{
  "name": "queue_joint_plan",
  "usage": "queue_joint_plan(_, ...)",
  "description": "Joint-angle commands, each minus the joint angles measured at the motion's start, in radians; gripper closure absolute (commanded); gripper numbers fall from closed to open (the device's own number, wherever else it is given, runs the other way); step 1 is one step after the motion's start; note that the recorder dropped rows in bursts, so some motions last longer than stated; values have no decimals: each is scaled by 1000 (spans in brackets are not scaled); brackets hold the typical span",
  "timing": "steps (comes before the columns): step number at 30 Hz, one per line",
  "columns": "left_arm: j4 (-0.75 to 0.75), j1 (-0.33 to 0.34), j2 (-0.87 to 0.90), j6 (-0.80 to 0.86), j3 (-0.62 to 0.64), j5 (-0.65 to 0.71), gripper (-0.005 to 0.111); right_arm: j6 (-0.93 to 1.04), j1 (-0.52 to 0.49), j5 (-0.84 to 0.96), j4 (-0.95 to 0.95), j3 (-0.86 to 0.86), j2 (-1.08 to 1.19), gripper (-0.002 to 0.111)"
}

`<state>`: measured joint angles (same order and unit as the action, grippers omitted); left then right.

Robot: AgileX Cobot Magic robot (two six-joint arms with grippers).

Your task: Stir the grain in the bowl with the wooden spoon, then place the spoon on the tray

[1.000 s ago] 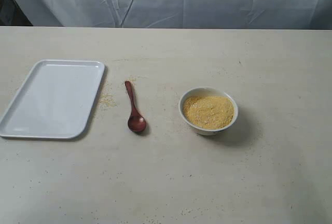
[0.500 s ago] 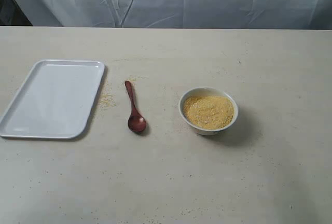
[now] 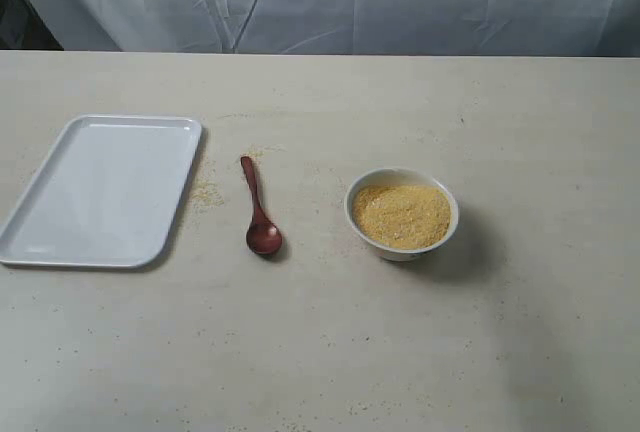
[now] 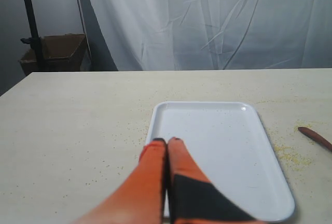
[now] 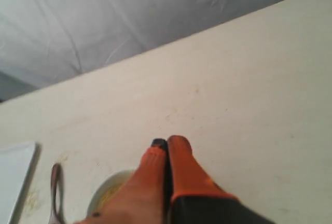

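Showing 1 tray [image 3: 100, 192], 1 wooden spoon [image 3: 256, 207], 1 bowl [image 3: 400, 251] w/ grain [image 3: 402, 215]; both jaws clenched, empty.

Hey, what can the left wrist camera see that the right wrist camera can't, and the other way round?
Only the left wrist view: the left gripper, shut, nearly the whole tray, and a brown box beyond the table.
Only the right wrist view: the right gripper, shut, and part of the bowl of grain behind it.
Both: the table, the white curtain, part of the wooden spoon, and at least a corner of the tray.
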<state>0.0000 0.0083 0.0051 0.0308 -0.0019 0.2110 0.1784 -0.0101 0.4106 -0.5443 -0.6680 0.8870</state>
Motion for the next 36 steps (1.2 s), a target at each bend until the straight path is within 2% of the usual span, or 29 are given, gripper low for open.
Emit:
queue_joint_plan(1,-6,0,-5,-2,2,-9,107,140,151,102,-67,-200,243,109)
queue_joint_plan(8,-6,0,-5,-2,2,-9,107,135,443,160,1,-535,626,109)
queue_joint_plan(11,-6,0,-5,-2,2,-9,107,48,544,230,114,-689,798,109)
queue_joint_plan(16,-6,0,-5,-2,2,-9,107,-188,669,428,420,-969,1099,109)
queue_joint_plan(19,-6,0,-5,-2,2,-9,107,-269,710,526,516,-1130,1248,109)
queue_joint_plan(23,-6,0,-5,-2,2,-9,107,-371,742,547,553,-1275,1402,109)
queue_joint_plan(29,0,0,-5,-2,2,-10,107,-455,760,529,623,-1354,1510,109)
queue_joint_plan(31,0,0,-5,-2,2,-10,107,-489,761,515,651,-1354,1521,103)
queue_joint_plan(36,0,0,-5,-2,2,-10,107,-493,761,474,656,-1354,1534,74)
